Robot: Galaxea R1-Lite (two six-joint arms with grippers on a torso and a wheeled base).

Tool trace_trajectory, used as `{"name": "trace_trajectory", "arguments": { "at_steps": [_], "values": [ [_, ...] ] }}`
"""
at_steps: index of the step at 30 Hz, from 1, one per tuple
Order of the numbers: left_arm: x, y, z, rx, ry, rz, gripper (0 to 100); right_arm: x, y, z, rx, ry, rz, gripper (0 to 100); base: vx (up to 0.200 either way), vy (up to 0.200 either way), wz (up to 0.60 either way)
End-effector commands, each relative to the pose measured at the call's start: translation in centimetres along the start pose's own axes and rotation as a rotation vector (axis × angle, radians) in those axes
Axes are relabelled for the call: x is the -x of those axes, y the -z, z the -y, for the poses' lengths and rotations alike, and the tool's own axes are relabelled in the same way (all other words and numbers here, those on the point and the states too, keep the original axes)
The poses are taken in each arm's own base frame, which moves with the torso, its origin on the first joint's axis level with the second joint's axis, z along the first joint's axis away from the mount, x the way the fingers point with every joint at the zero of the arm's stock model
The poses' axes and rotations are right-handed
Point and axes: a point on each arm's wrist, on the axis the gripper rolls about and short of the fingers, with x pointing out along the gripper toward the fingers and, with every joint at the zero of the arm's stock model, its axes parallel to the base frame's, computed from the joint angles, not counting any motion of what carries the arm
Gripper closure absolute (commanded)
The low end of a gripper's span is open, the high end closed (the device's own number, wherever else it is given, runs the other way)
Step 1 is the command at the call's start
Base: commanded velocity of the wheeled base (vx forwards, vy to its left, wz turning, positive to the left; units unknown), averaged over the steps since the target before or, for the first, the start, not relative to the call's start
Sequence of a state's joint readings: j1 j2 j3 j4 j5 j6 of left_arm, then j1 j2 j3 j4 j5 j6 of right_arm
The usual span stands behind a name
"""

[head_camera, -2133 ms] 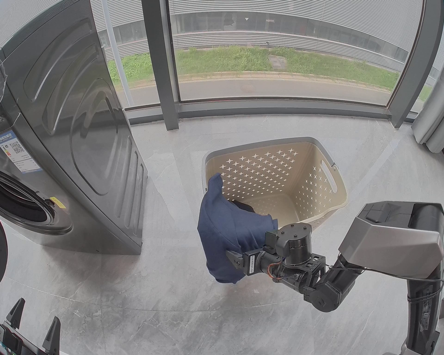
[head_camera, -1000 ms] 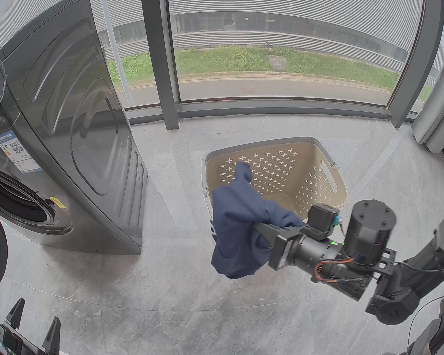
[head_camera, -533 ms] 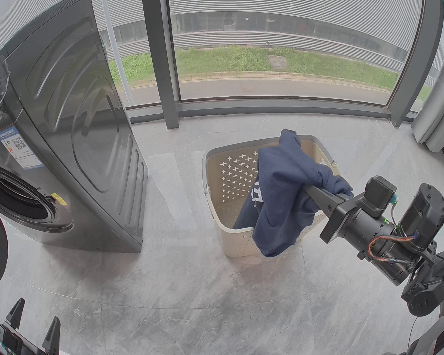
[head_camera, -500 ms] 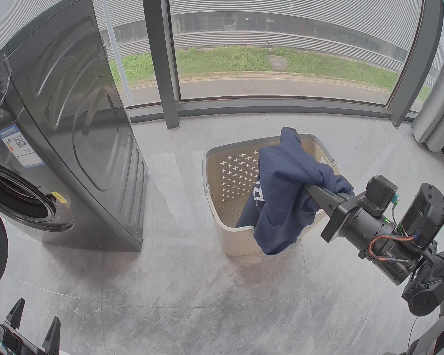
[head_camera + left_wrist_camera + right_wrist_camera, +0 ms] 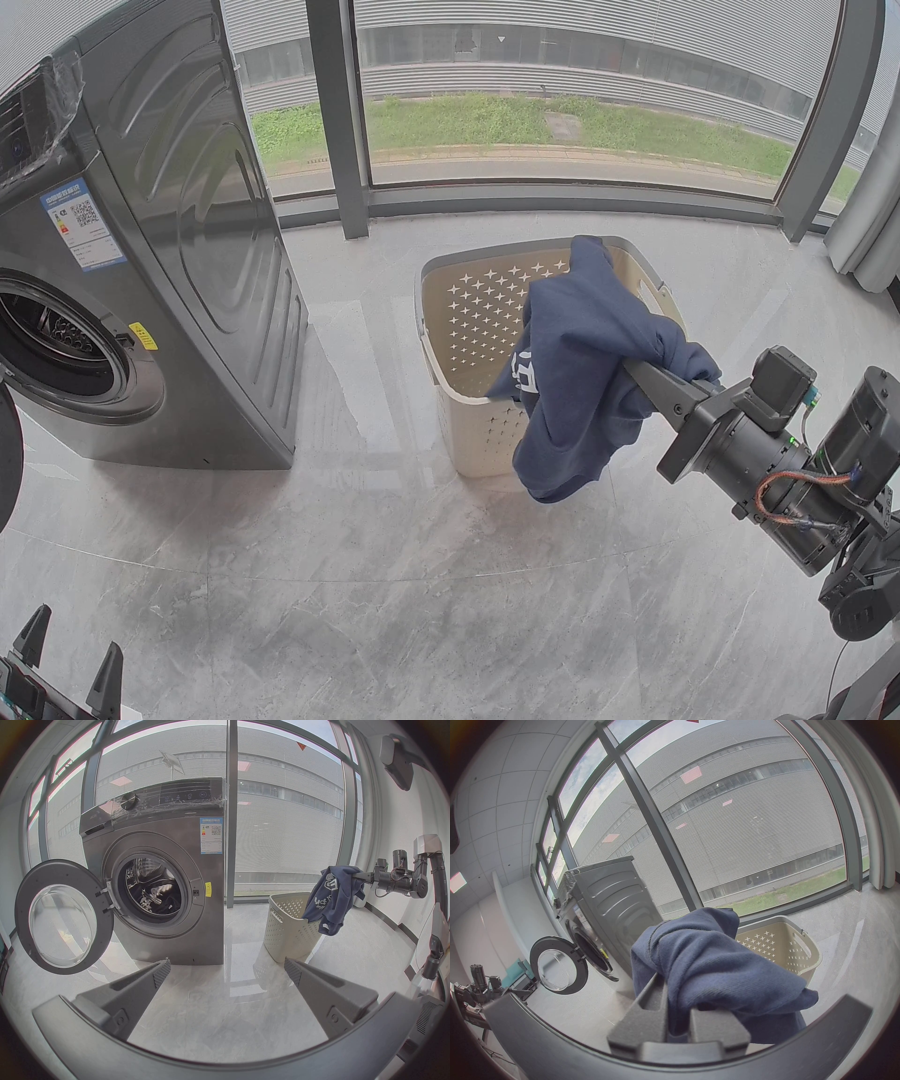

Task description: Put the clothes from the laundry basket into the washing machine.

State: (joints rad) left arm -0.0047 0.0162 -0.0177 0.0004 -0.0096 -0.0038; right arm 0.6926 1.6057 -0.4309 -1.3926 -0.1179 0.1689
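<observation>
Gripper [image 5: 647, 380] clamped on navy garment [image 5: 577, 366] above laundry basket [image 5: 459, 281]

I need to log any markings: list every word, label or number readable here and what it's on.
Nothing reads clearly.
White sticker on the washing machine: too small.
Yellow sticker by its opening: too small.
White print on the blue garment: creased, unreadable.

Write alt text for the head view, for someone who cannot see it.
The right hand grips a dark blue cloth garment that hangs over the right side of a beige perforated plastic laundry basket on the floor. At left stands a grey metal front-loading washing machine, its round opening uncovered; the open left hand sits at the near left corner.
</observation>
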Motion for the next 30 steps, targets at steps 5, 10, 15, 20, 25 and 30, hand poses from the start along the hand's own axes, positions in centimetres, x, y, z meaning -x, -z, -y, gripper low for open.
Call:
{"name": "trace_trajectory", "arguments": {
  "at_steps": [5,10,15,20,25,30],
  "values": [
    [-0.02,0.47,-0.01,0.013,-0.002,-0.003,0,0.02,-0.02,-0.10,-0.001,-0.004,0.001,100,0.000,0.200,0.00],
    [-0.02,0.47,-0.01,0.015,-0.002,-0.003,0,0.05,0.01,-0.09,-0.001,-0.005,-0.001,100,0.000,0.200,0.00],
    [-0.02,0.47,-0.01,0.015,-0.002,-0.003,0,0.14,0.12,-0.07,0.000,-0.006,-0.006,100,0.000,0.200,0.00],
    [-0.02,0.47,-0.01,0.015,-0.002,-0.003,0,0.07,-0.05,-0.10,-0.001,-0.007,0.002,100,0.000,0.200,0.00],
    [-0.02,0.47,-0.01,0.015,-0.002,-0.003,0,0.02,-0.04,-0.11,-0.001,-0.009,0.002,100,0.000,0.200,0.00],
    [-0.02,0.47,-0.01,0.015,-0.004,-0.003,0,0.07,-0.05,-0.11,-0.001,-0.009,0.002,100,0.000,0.200,0.00]
  ]
}}
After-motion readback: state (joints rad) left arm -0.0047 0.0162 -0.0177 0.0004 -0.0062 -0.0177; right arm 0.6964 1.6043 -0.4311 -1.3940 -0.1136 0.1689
